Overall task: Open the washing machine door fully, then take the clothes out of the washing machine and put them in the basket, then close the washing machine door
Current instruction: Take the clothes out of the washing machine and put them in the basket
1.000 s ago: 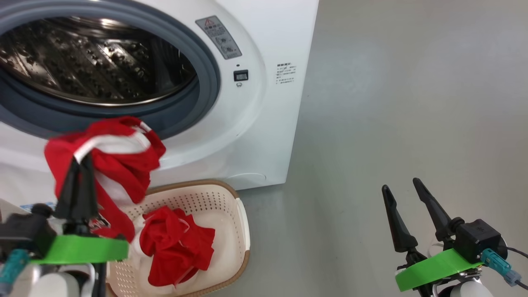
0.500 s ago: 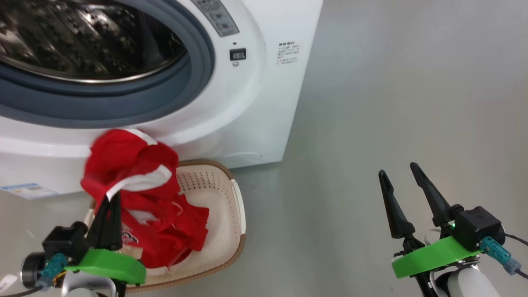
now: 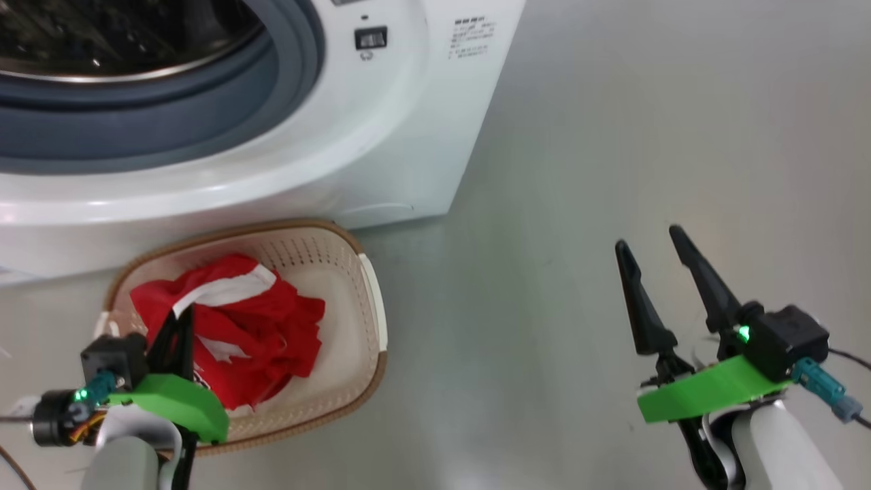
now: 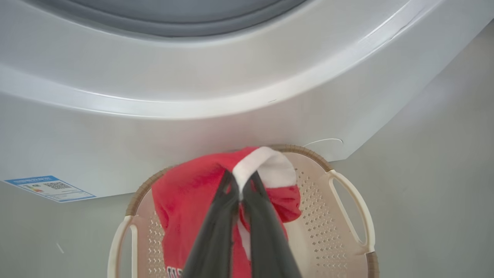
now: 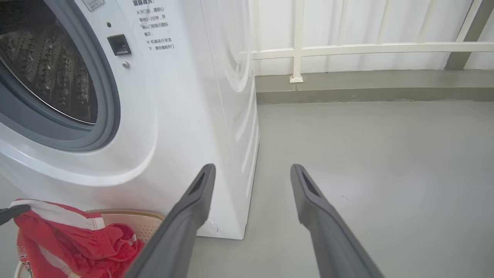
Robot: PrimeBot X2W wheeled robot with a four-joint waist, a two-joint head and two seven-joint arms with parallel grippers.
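- Head view: left gripper (image 3: 182, 314) clamped on bright red, white-trimmed fabric clothes (image 3: 265, 320), bunched inside cream perforated plastic basket (image 3: 371, 286) just before big white boxy washing machine (image 3: 381, 150).
- Left wrist view: its fingers (image 4: 216, 231) pinch the white trim.
- Right wrist view: right gripper (image 5: 252, 168) spread wide, empty, over grey floor (image 5: 386, 154).

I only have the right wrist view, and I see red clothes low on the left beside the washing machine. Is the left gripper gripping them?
Observer: Yes. In the left wrist view the left gripper is shut on the white trim of the clothes.
Operator: Are they inside the basket?
Observer: In the head view the red heap sits within the rim of the basket, towards its left side; its right side is bare.
Operator: Where does the basket stand?
Observer: On the floor, close in front of the washing machine. The left wrist view shows both handles uncovered.
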